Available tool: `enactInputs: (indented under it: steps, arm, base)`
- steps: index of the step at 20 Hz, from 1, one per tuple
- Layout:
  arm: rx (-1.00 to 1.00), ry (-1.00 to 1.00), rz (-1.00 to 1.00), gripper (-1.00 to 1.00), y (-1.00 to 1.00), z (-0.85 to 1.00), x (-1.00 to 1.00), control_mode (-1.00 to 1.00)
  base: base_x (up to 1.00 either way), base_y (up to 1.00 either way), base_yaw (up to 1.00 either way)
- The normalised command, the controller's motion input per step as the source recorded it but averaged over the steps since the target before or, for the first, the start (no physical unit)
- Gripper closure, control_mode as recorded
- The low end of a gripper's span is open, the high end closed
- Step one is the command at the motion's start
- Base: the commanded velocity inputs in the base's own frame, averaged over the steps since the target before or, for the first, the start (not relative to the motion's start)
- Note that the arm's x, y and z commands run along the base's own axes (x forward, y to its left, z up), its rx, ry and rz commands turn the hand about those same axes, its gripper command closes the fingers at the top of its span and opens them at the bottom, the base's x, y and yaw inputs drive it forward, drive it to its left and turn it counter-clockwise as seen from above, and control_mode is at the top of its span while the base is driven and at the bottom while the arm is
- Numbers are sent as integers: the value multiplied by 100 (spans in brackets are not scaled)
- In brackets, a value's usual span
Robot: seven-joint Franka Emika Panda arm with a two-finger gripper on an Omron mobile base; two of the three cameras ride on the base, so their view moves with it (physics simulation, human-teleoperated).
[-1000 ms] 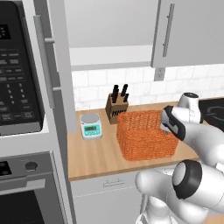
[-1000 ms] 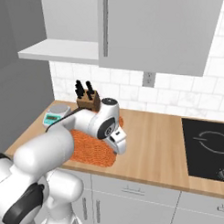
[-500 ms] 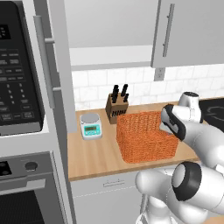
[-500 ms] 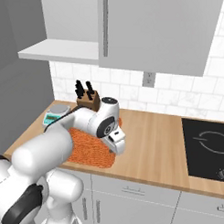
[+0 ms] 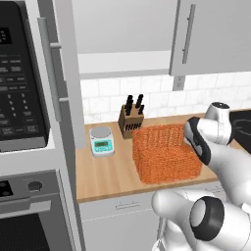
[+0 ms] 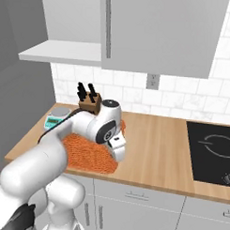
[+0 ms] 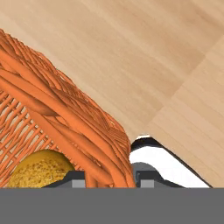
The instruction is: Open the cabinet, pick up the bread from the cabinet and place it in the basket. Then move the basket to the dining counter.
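At the far left stand a black microwave (image 5: 17, 93) and, below it, an oven (image 5: 29, 215). On the wood tabletop (image 5: 105, 176) to their right, a small kitchen scale (image 5: 102, 141) sits near the wall, with a wooden knife block (image 5: 130, 121) just right of it against the white tiles. The orange basket (image 5: 164, 153) rests on the tabletop in front of the knife block, toward the near edge. The bread (image 7: 38, 168), a golden-brown loaf, lies inside the basket, seen through the weave in the hand view. The tool (image 7: 109, 177) sits at the basket's right rim, its two fingertips (image 7: 73, 178) astride the woven wall, one inside and one outside, pressed close on it. Above and to the right hangs the cabinet (image 5: 215, 34), its inside showing left of the grey door in the left base view, the silver bar handle (image 5: 187, 33) upright. At the far right a black cooktop (image 6: 212, 151) is set into the tabletop.
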Motion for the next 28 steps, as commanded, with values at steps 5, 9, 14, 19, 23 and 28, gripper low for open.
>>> enactInputs:
  steps: [5,9,14,19,23,28]
  arm:
    - [6,-3,-36,100,0,54,-4,-100]
    - [0,-6,-32,100,0,55,-18,-100]
    - [0,-5,-16,100,0,54,-17,-100]
    - [0,0,-3,100,19,52,-6,-100]
    - [0,-1,0,100,35,62,-19,-100]
    - [-1,-12,0,100,33,35,-41,-100]
  base:
    - [0,0,0]
    - [0,0,0]
    - [0,0,0]
    - [0,0,0]
    - [0,0,0]
    - [0,0,0]
